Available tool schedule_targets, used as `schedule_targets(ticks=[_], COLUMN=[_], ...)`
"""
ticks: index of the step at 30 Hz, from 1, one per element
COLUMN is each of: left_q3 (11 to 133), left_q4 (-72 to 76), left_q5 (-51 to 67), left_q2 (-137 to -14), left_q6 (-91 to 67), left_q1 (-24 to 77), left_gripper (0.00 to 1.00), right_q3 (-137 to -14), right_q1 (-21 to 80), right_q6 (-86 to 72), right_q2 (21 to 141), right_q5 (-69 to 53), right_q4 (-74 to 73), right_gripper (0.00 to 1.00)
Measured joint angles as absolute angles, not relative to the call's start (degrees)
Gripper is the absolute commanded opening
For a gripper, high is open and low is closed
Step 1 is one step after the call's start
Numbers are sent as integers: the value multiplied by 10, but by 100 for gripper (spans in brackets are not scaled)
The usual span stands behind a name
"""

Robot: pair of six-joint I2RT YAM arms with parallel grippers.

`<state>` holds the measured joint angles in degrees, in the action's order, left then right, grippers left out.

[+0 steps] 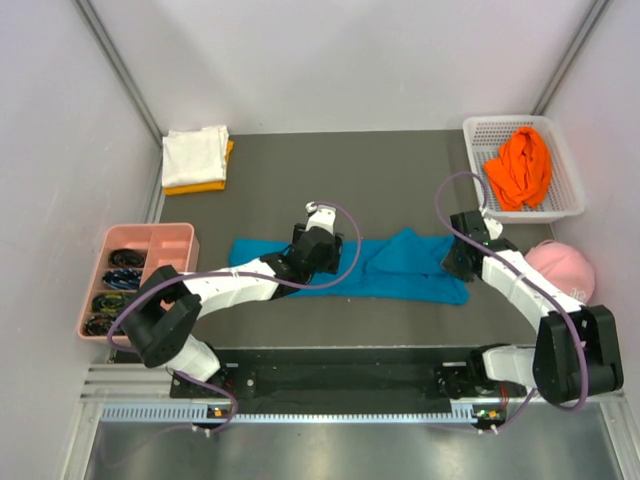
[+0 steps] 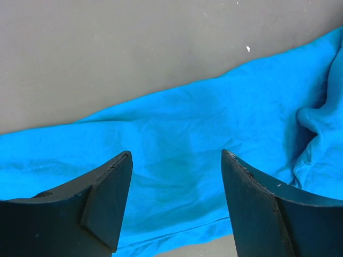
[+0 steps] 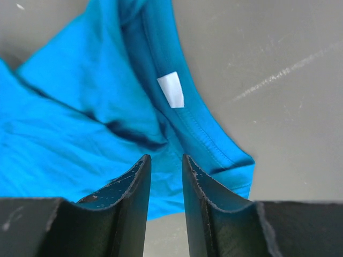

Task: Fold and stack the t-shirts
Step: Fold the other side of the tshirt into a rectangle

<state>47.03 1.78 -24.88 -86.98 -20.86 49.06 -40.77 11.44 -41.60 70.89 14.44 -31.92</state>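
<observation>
top view: the white shirt (image 1: 195, 153) lies folded on the yellow-orange shirt (image 1: 200, 187) at the far left, so two look done. the teal-blue shirt (image 1: 400, 268) is a long, half-folded band in the middle of the surface (image 1: 390, 190). the bright orange shirt (image 1: 520, 168) waits crumpled in the basket (image 1: 470, 130). the pink cap (image 1: 562, 268) sits aside.

left wrist: the left hand (image 2: 177, 160) is spread over teal cloth.

right wrist: the right hand (image 3: 164, 160) is nearly pressed together at the collar end; i cannot tell if it pinches.
</observation>
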Motion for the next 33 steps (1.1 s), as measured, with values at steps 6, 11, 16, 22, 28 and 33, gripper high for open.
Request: schedule_targets(ticks=[6, 11, 16, 22, 28, 33], left_q3=[470, 470, 470, 470, 480, 486], left_q4=[18, 18, 18, 17, 17, 16], left_q5=[-249, -249, -249, -249, -249, -249], left_q2=[-870, -870, -870, -872, -882, -886], left_q6=[-209, -209, -209, -209, -209, -209], left_q1=[491, 491, 491, 491, 491, 491], left_gripper=[72, 72, 71, 71, 71, 71], right_q3=[-401, -401, -402, -402, -402, -402], right_q1=[109, 103, 101, 88, 83, 82], right_q6=[-416, -411, -409, -401, -395, -392], right_q2=[729, 751, 765, 769, 773, 794], right_q5=[132, 124, 120, 113, 109, 102], right_q4=[-306, -287, -281, -270, -257, -243], right_gripper=[29, 29, 38, 44, 38, 32])
